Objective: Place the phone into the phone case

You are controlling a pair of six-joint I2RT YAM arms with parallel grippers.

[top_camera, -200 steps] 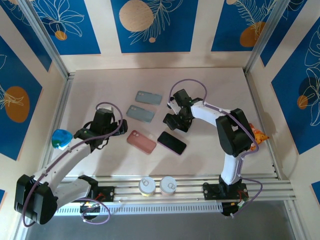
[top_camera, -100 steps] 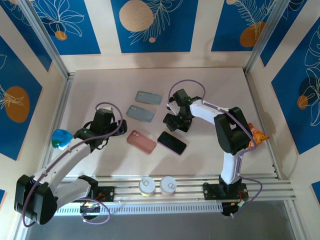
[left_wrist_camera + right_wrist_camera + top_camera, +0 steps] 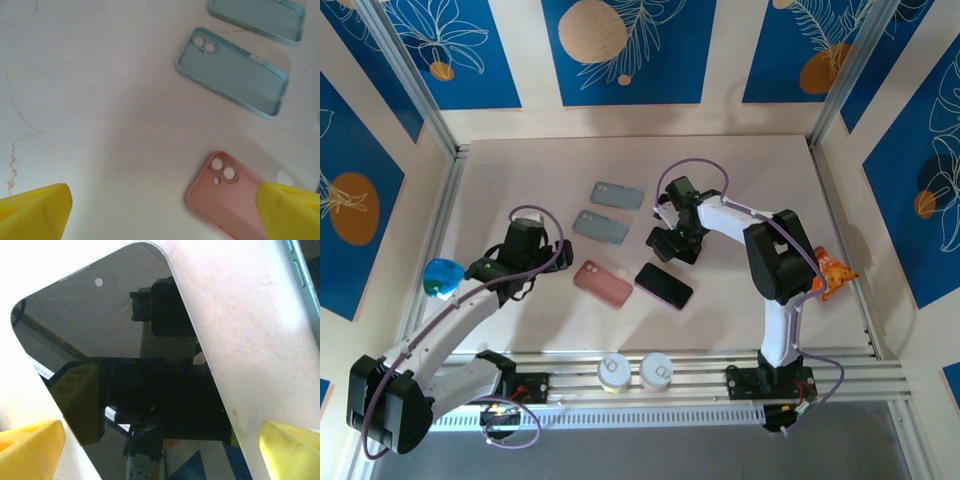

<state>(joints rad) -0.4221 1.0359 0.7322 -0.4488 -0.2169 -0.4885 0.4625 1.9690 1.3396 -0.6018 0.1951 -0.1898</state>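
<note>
Two black phones lie screen up on the table, and the rear one spreads across the right wrist view (image 3: 125,380). My right gripper (image 3: 672,243) hovers low over it, open (image 3: 160,452), with one yellow fingertip (image 3: 30,447) on each side of the glass and nothing held. A pink phone case (image 3: 603,283) lies just left of the front phone, hollow side up (image 3: 235,200). My left gripper (image 3: 525,262) stands open (image 3: 165,215) to the left of the pink case, its right fingertip (image 3: 292,210) overlapping the case's edge in view.
Two teal cases (image 3: 601,228) (image 3: 617,195) lie behind the pink one, also in the left wrist view (image 3: 232,70) (image 3: 260,17). A blue object (image 3: 442,276) sits by the left wall, an orange packet (image 3: 835,270) by the right. Two cans (image 3: 615,372) (image 3: 657,370) stand on the front rail.
My right arm's elbow has swung slightly left while its gripper stays over the rear phone. The left arm, phones and cases have hardly moved.
</note>
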